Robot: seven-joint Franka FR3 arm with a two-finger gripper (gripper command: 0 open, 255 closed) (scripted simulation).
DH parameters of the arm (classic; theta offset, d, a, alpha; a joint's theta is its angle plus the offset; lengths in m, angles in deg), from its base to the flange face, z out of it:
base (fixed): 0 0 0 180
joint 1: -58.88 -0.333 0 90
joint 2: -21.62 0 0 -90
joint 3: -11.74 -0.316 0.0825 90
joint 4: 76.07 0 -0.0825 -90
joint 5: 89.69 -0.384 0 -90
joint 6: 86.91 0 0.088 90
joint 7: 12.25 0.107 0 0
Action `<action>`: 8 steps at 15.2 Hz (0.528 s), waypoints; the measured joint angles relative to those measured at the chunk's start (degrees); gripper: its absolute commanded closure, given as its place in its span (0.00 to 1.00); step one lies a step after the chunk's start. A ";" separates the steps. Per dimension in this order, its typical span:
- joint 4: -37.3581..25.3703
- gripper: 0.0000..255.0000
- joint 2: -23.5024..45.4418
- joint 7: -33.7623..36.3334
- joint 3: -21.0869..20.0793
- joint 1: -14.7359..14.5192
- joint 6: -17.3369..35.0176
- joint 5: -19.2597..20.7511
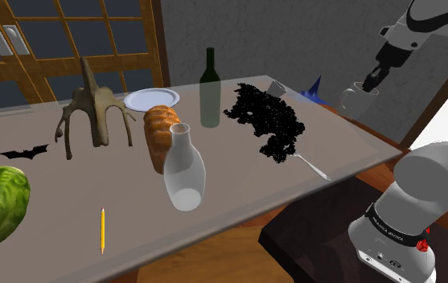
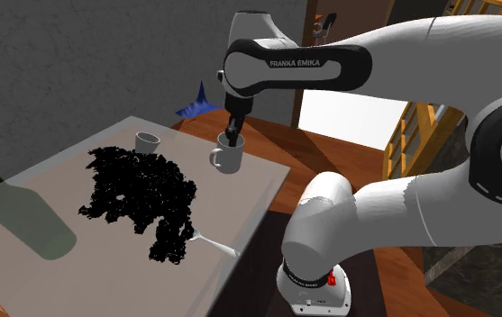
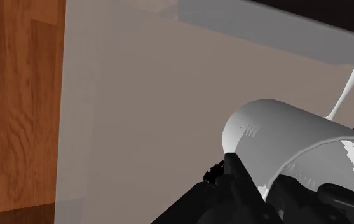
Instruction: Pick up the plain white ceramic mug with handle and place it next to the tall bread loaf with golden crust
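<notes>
A grey table point(image 1: 238, 193) spans the shoulder view. At the upper right of the frame, the gripper point(image 1: 369, 83) pinches the rim of a white mug point(image 1: 355, 100). The loaf point(image 1: 160, 133) lies mid-frame, well apart, touching a vase point(image 1: 184, 169).

The white Franka arm with dark joints point(image 2: 393, 63) rises from its base, folds at the elbow and stretches forward, wrist turned downward. Its all-black 2-finger gripper point(image 2: 232, 139) points down, fingers closed on the rim of a plain white mug point(image 2: 228, 159).
</notes>
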 measured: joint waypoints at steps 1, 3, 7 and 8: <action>-0.82 1.00 0.06 -0.02 -0.12 -0.09 -0.75 -0.14; -2.06 1.00 0.00 0.08 -0.47 -0.23 -2.05 -0.42; -5.35 1.00 0.31 0.18 -1.10 -0.59 -5.02 -1.02; -6.33 1.00 0.50 0.17 -1.22 -0.70 -5.80 -1.17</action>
